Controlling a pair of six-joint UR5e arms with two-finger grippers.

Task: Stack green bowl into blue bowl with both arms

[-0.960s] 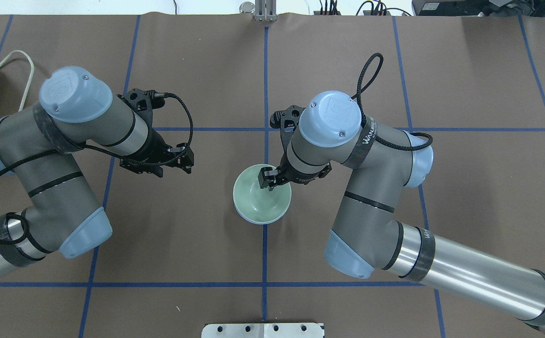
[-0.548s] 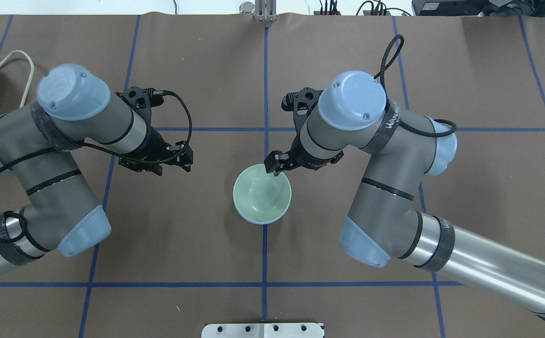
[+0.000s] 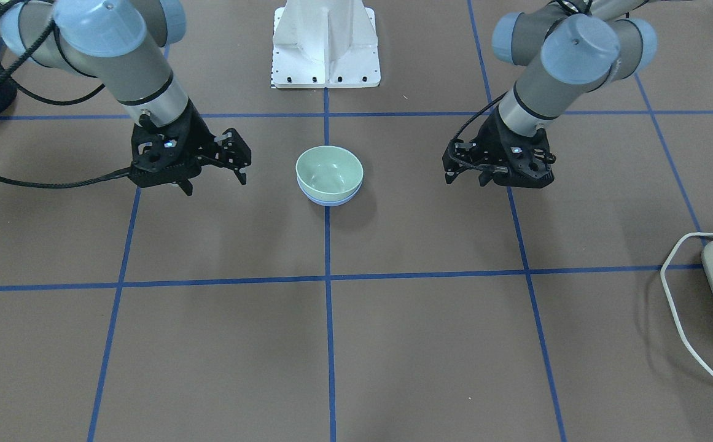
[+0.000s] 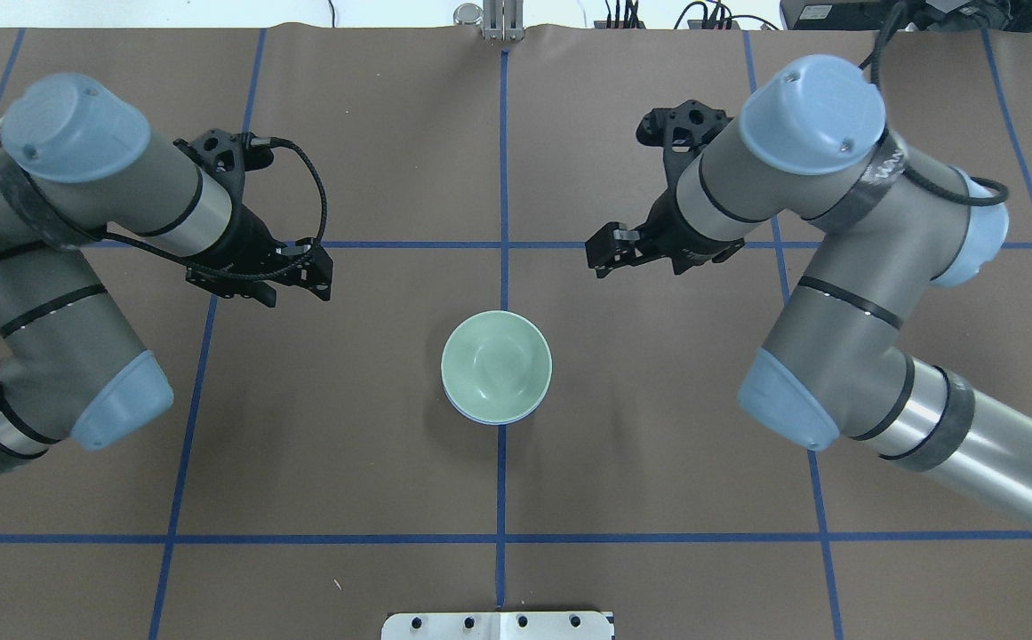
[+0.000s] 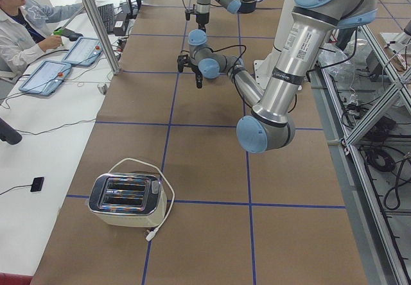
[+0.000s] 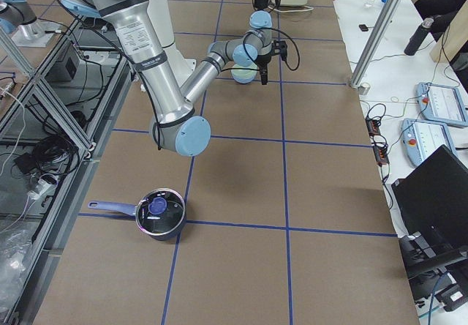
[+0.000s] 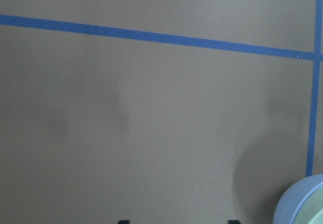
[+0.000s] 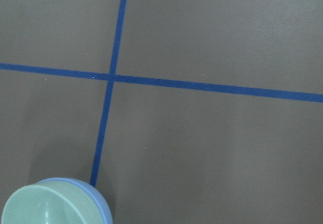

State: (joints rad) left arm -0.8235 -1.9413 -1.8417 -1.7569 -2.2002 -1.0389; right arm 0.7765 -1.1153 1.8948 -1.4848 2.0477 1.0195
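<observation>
Upright, green bowl (image 4: 496, 366) in blue bowl (image 3: 328, 201) (nested), left fingers (image 4: 324, 270), right fingers (image 4: 597, 258) spread, empty

Overhead view: bare mat rings the green bowl (image 4: 496, 364), nested in the blue bowl (image 3: 328, 201), at centre; left gripper (image 4: 295, 286) hangs upper left, right gripper (image 4: 603, 256) upper right, both well apart from the bowls; straight above them nothing blocks.

Right end effector (image 4: 604, 253) off green bowl (image 4: 496, 364)

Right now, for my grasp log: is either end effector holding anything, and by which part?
Nothing is held. The left end effector and right end effector are open, apart from the green bowl nested in the blue bowl.
</observation>
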